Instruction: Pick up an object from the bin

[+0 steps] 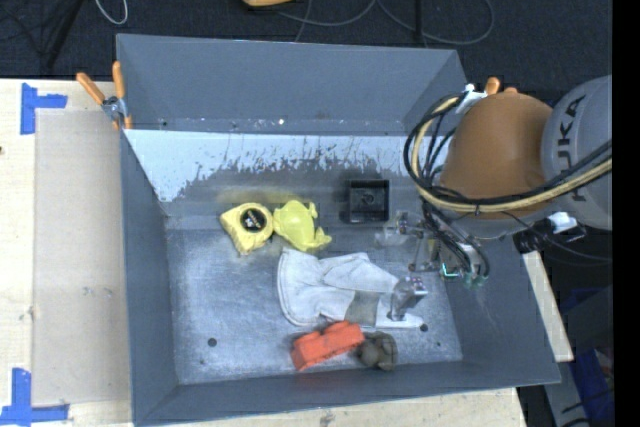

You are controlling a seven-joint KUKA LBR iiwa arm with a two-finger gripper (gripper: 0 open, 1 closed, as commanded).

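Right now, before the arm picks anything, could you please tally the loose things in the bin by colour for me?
Yellow: 2, a tape measure and a crumpled piece
Black: 1, a small box
White: 1, a glove
Orange-red: 1, a block
Grey-brown: 1, a lump
Total: 6

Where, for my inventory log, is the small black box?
In camera view, the black box lies by the bin's far wall, right of the yellow crumpled thing, beyond the white glove.
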